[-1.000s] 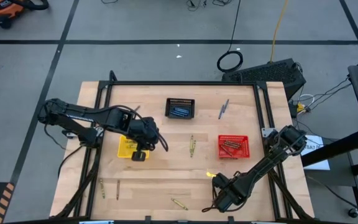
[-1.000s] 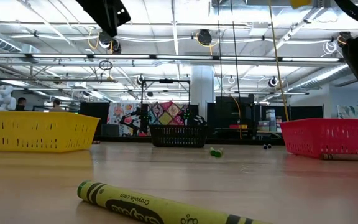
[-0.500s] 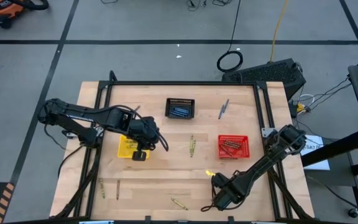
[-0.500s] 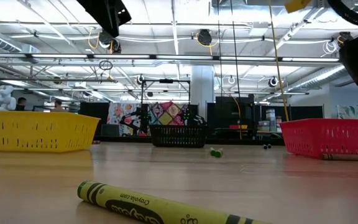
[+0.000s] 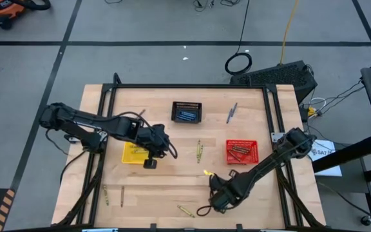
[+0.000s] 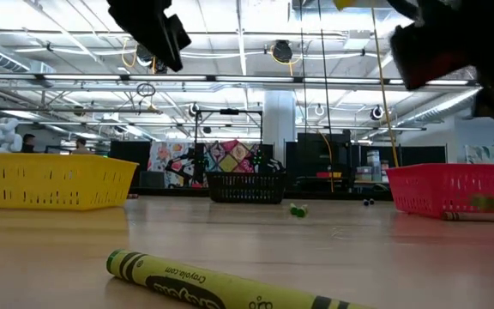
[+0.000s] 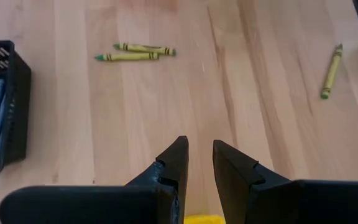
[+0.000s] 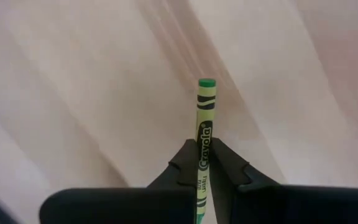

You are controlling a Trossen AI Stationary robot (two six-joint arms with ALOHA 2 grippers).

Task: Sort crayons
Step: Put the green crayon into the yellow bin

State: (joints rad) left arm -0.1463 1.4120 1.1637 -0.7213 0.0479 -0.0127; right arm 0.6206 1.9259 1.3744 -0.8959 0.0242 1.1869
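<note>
My right gripper (image 5: 209, 176) hangs over the near middle of the table, shut on a yellow-green crayon (image 8: 204, 134). My left gripper (image 7: 199, 155) stands open with nothing between its fingers, at the near right corner of the yellow basket (image 5: 133, 153). Two crayons (image 5: 198, 151) lie side by side mid-table. More lie near the front edge: one (image 5: 185, 211) in the middle, others (image 5: 105, 194) at the left. One yellow-green crayon (image 6: 221, 287) fills the low view's foreground. Two blue-grey ones lie at the far right. My right gripper pinches the crayon's paper-wrapped shaft (image 8: 203, 148) between its two fingers, which come from above and point down. The crayon runs on past the fingertips to its free green tip (image 8: 207, 83). It is lifted clear of the table.
The black basket (image 5: 186, 112) with blue crayons stands far centre. The red basket (image 5: 241, 152), with brown-red crayons in it, stands to the right. Bare wood lies between the baskets and the front edge. A black frame runs around the tabletop.
My right gripper has gone toward the table's left edge and a little up, carrying the yellow-green crayon clear of the wood. My left gripper has dipped slightly beside the yellow basket.
</note>
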